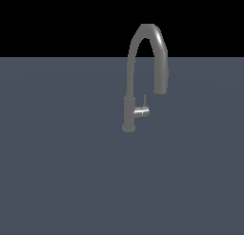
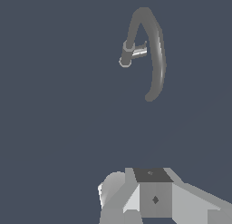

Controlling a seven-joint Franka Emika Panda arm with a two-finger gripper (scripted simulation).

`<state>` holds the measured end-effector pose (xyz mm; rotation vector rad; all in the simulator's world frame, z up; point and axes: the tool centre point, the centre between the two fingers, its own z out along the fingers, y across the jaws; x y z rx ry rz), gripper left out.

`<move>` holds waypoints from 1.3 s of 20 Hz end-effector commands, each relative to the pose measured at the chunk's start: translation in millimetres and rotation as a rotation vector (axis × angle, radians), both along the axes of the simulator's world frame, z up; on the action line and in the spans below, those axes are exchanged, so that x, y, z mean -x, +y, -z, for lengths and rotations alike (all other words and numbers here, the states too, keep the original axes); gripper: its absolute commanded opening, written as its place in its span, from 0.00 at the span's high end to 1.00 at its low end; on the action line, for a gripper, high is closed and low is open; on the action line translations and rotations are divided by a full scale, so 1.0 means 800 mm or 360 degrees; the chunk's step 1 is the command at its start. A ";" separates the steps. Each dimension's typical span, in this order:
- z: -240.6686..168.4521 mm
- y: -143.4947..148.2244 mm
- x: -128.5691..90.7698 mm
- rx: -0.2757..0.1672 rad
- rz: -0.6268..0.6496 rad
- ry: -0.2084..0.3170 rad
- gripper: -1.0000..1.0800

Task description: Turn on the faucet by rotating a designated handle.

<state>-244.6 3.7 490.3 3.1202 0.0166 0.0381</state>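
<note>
On the dark grey counter (image 1: 57, 181), the faucet (image 1: 128, 86) is standing rigid, its slick handle (image 1: 141, 112) likely needing a sideways push, jaws' state untellable.

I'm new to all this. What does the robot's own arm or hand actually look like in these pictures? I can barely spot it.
Only the wrist view shows any of it: the gripper appears as blocky, faceted light-grey and white shapes, with a darker grey square panel bearing a small black diamond mark and a rounded pale knob at one side. No cables or lettering show. Its fingertips are out of frame, and the exterior view shows no arm.
</note>
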 end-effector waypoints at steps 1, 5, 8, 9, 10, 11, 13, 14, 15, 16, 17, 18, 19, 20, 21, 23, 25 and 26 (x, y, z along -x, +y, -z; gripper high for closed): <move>0.000 0.000 0.000 0.0000 0.0000 0.0000 1.00; 0.000 0.000 -0.003 -0.0006 0.0006 0.0008 1.00; 0.001 0.000 -0.008 -0.0019 0.0020 0.0025 1.00; 0.001 0.000 -0.011 -0.0025 0.0026 0.0032 1.00; 0.001 0.000 -0.014 -0.0032 0.0033 0.0041 1.00; 0.001 0.000 -0.017 -0.0039 0.0040 0.0051 1.00; 0.002 0.000 -0.024 -0.0057 0.0058 0.0073 1.00; 0.002 0.000 -0.028 -0.0067 0.0068 0.0086 1.00; 0.003 -0.001 -0.033 -0.0078 0.0079 0.0100 1.00; 0.004 -0.001 -0.038 -0.0089 0.0091 0.0115 1.00; 0.004 -0.001 -0.043 -0.0102 0.0104 0.0132 1.00; 0.005 -0.001 -0.049 -0.0115 0.0118 0.0149 1.00; 0.006 -0.002 -0.055 -0.0130 0.0133 0.0168 1.00; 0.007 -0.002 -0.061 -0.0145 0.0148 0.0187 1.00; 0.008 -0.003 -0.068 -0.0161 0.0164 0.0208 1.00; 0.011 -0.004 -0.082 -0.0194 0.0198 0.0251 1.00; 0.014 -0.006 -0.096 -0.0228 0.0232 0.0294 1.00; 0.016 -0.006 -0.103 -0.0245 0.0249 0.0316 1.00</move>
